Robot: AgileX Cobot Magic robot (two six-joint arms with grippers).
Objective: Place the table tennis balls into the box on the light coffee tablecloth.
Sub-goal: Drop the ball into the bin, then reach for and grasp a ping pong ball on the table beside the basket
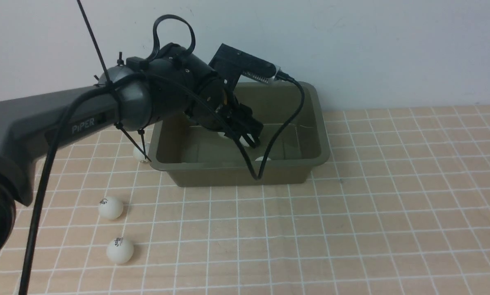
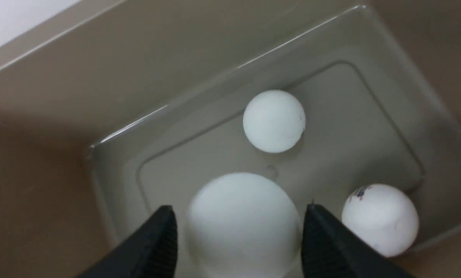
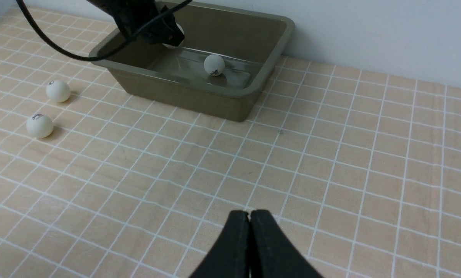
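Left arm (image 1: 31, 123) reaches in from the left side, forward and across toward the middle. The wrist (image 1: 175, 86) is pitched down, and the left gripper (image 1: 249, 137) points low and away from the robot. Up close, its black fingers (image 2: 157, 247) stand well apart, with a ball (image 2: 244, 224) between them and a sliver of gap on each side, so there's no squeeze. The right gripper (image 3: 249, 214) points forward and down, its two fingers pressed flat together, tip to tip.

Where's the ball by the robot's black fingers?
In the left wrist view, the ball is inside the box, between the left end effector's fingers, beside two more balls.
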